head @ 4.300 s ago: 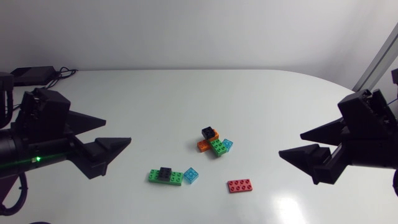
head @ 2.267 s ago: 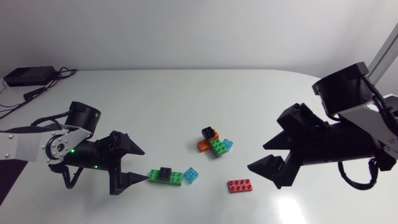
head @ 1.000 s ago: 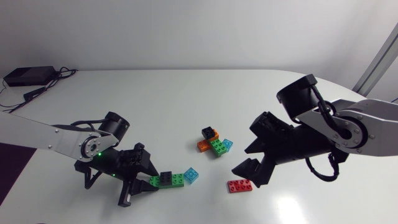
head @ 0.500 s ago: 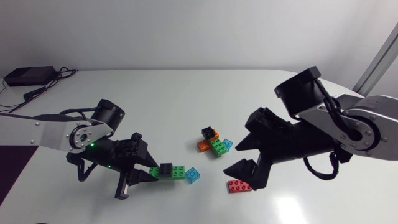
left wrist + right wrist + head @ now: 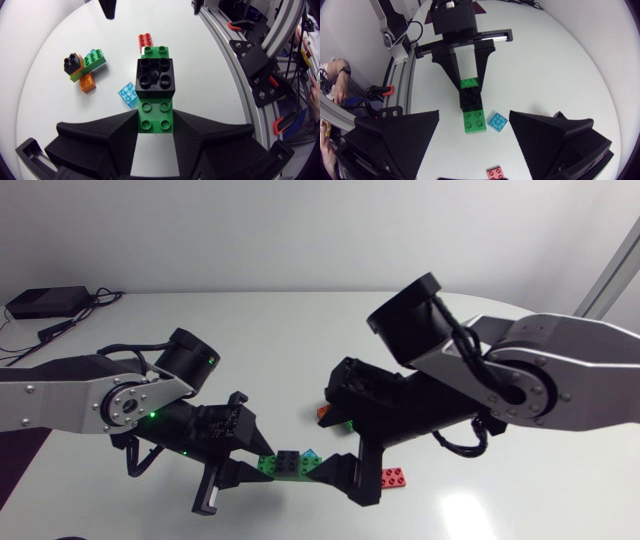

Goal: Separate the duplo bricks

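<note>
My left gripper [image 5: 262,463] [image 5: 155,126] is shut on one end of a long green brick [image 5: 155,117] [image 5: 474,121], held just above the table. A black brick [image 5: 290,462] [image 5: 155,77] [image 5: 470,99] is stuck on its middle. Facing it, my right gripper [image 5: 322,442] [image 5: 474,114] is open, its wide fingers [image 5: 405,135] standing either side of the brick's free end without touching. A loose light blue brick [image 5: 128,94] [image 5: 497,122] lies beside the green one. A joined cluster of black, green and orange bricks [image 5: 85,67] lies further off, mostly hidden in the head view.
A red flat brick [image 5: 395,476] [image 5: 145,40] [image 5: 496,174] lies on the white table [image 5: 300,330] under my right arm. A black box with cables [image 5: 45,302] sits at the far left edge.
My left gripper has closed on the green brick and carried it up and right. My right arm has swung left, bringing its open fingers up to the brick and covering the cluster.
</note>
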Controlling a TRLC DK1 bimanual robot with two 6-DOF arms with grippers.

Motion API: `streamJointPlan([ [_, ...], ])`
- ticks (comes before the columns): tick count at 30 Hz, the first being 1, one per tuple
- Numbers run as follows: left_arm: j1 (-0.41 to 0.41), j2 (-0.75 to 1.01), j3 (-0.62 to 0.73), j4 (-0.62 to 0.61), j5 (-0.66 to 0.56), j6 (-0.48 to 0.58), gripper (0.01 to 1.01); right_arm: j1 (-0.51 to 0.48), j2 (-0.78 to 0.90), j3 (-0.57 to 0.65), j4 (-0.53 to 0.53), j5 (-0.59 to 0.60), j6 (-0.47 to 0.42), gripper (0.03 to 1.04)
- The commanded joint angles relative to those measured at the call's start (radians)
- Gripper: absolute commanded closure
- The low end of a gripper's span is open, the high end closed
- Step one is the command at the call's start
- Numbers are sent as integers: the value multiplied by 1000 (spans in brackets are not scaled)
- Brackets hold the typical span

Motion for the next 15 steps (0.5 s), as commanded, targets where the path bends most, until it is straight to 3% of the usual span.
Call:
streamJointPlan([
  [1, -10, -15, 33, -9, 14, -21, 772, 20, 47, 15, 12, 2, -37, 57],
  [15, -5, -11, 57, -12, 39, -33, 772, 109, 150, 32, 101, 117, -49, 67],
])
